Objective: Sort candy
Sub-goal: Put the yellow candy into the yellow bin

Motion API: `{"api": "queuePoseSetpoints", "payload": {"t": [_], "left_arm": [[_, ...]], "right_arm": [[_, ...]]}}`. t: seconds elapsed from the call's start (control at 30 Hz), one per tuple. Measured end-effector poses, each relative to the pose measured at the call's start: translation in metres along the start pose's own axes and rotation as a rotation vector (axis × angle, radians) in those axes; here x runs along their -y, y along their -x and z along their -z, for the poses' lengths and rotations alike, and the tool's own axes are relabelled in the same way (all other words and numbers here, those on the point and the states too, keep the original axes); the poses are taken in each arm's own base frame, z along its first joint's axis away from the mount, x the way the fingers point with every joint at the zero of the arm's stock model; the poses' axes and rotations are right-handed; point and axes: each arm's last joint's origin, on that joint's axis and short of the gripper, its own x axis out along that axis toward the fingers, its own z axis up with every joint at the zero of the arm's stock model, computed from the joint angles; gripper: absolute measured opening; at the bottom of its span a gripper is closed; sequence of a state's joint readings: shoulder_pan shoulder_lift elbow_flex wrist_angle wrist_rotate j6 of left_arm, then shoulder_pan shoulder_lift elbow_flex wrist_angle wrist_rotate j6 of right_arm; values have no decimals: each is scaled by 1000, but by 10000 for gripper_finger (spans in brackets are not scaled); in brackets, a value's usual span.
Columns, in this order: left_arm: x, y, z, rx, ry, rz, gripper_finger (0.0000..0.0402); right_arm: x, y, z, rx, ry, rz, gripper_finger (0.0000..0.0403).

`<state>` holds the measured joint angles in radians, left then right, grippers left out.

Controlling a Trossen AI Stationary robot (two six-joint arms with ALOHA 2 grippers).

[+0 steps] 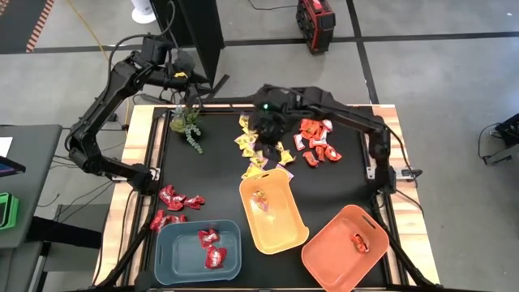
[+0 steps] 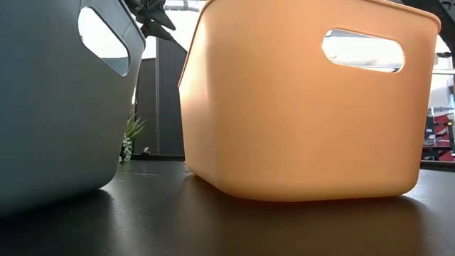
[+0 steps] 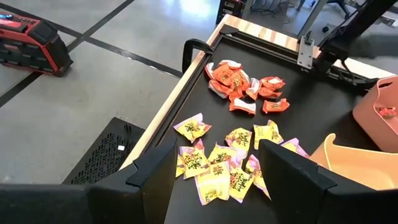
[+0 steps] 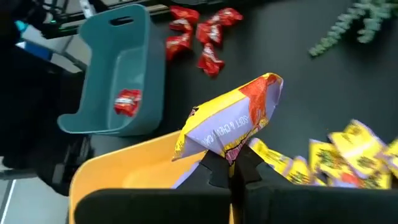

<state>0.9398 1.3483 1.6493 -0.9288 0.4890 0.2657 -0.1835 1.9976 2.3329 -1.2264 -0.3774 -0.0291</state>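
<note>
Yellow candy (image 1: 258,148) lies in a loose heap at the table's middle, orange-red candy (image 1: 316,142) to its right, and deep red candy (image 1: 174,203) at the left. My right gripper (image 4: 233,163) hangs above the yellow heap (image 1: 268,130), shut on one yellow candy (image 4: 230,124). My left gripper (image 3: 217,180) is raised over the far left corner (image 1: 185,79), open, with nothing between its fingers. One or two sweets lie inside each bin. My right gripper pinches the yellow candy by an edge of its wrapper (image 4: 231,149) between its two shut fingertips. The fingers slant downward. The candy sticks out beyond the fingertips, lifted clear of the table, with the yellow bin's rim below it.
The blue-grey bin (image 1: 199,251), the yellow bin (image 1: 272,212) and the orange bin (image 1: 347,247) stand along the near edge. A green plant sprig (image 1: 188,126) lies at the far left. In the low view the bin walls (image 2: 306,107) fill the picture.
</note>
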Motion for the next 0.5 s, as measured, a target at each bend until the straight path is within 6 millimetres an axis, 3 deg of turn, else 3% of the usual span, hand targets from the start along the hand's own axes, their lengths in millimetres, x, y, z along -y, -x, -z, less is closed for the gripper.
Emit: {"api": "queuePoseSetpoints", "payload": {"t": [0.1, 0.23, 0.33, 0.5], "left_arm": [[1, 0, 2, -19, 2, 5, 220], [1, 0, 4, -36, -1, 10, 220], [1, 0, 4, -34, 1, 10, 220], [1, 0, 3, -33, 1, 9, 220]], "right_arm": [[-9, -6, 0, -5, -90, 143, 1], [-22, -10, 13, -77, -340, 381, 1], [-49, -17, 22, -115, -423, 463, 1], [-99, -35, 30, -128, -359, 451, 1]]}}
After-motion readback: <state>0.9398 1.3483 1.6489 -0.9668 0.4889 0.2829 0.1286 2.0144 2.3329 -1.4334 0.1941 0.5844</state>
